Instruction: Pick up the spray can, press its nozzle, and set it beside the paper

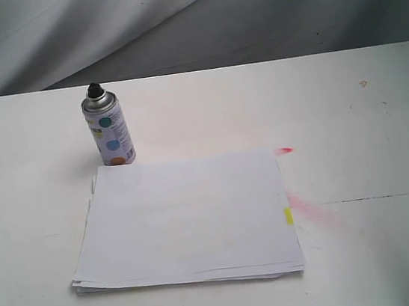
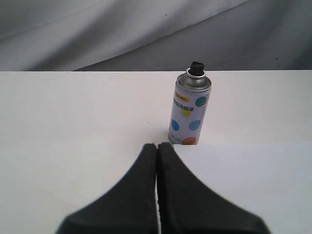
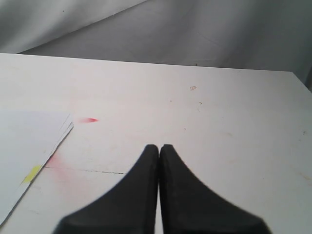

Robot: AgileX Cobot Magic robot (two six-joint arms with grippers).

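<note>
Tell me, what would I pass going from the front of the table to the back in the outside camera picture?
paper → spray can → grey cloth hanging behind the table.

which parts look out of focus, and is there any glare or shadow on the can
Exterior view: soft, even light; the spray can casts only a faint shadow and shows a small highlight on its dome. Left wrist view: can sharp, the shut left gripper blurred. Right wrist view: the shut right gripper blurred, the paper corner clearer.
</note>
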